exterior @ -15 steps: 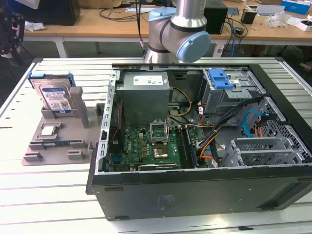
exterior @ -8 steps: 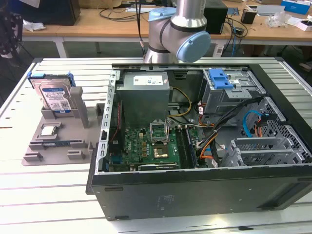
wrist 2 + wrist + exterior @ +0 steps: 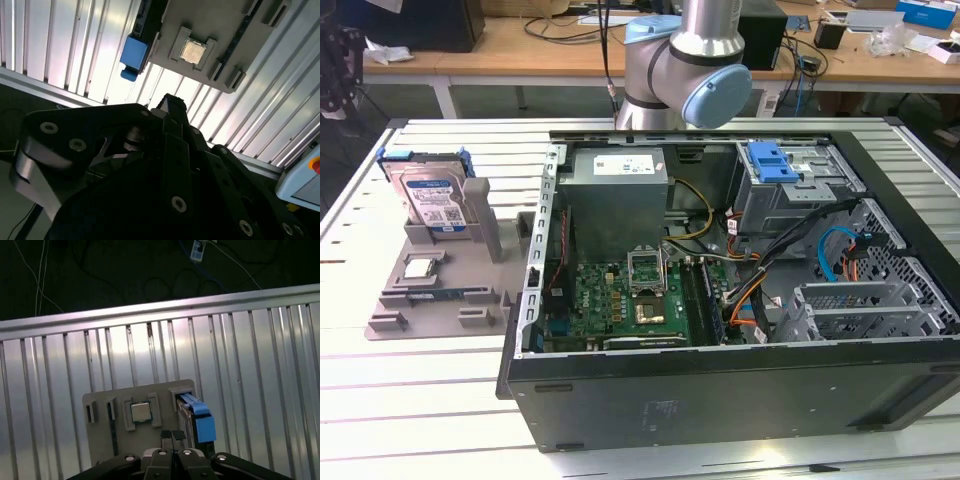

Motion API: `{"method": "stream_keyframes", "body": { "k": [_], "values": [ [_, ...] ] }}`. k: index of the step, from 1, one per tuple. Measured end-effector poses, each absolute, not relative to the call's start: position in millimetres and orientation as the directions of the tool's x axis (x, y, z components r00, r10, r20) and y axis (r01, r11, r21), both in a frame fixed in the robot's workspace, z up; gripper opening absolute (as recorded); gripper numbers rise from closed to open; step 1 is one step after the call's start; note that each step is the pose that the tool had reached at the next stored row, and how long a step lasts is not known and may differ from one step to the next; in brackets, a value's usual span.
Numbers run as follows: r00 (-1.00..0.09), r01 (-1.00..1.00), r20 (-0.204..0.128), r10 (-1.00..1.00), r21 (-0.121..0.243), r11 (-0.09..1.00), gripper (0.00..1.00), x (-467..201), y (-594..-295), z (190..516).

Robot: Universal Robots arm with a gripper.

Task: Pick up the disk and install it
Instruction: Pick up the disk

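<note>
Tool (image 3: pixel 172 434) pinched narrow on nothing; disk (image 3: pixel 432 200) propped on edge in grey holder (image 3: pixel 470 270), long axis near-upright.

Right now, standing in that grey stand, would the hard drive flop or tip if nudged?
Probably stiff: the disk is a metal slab in a blue bracket. It leans upright in the grey holder, so a sideways nudge might tip it. Being metal, it is likely heavy for its size.

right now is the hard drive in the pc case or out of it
Out. The hard drive stands in the grey holder at the exterior view's left, beside the open computer case.
</note>
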State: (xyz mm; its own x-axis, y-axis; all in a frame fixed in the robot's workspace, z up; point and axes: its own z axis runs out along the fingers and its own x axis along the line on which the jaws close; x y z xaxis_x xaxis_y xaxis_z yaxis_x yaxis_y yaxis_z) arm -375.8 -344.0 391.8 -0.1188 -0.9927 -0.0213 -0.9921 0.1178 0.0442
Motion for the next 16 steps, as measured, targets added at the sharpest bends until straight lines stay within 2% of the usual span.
{"method": "stream_keyframes", "body": {
  "k": [4, 12, 14, 15, 16],
  "values": [
    [-0.067, -0.997, -0.021, -0.997, 0.044, 0.066, 0.11, -375.9, -343.9, 391.7],
    [-0.062, -0.997, -0.021, -0.998, 0.044, 0.061, 0.11, -375.8, -343.9, 391.8],
    [-0.061, -0.997, -0.021, -0.998, 0.044, 0.06, 0.24, -375.9, -343.9, 391.8],
    [-0.061, -0.997, -0.021, -0.998, 0.044, 0.06, 0.24, -375.9, -343.9, 391.8],
    [-0.061, -0.997, -0.021, -0.998, 0.044, 0.06, 0.29, -375.9, -343.9, 391.8]
  ]
}}
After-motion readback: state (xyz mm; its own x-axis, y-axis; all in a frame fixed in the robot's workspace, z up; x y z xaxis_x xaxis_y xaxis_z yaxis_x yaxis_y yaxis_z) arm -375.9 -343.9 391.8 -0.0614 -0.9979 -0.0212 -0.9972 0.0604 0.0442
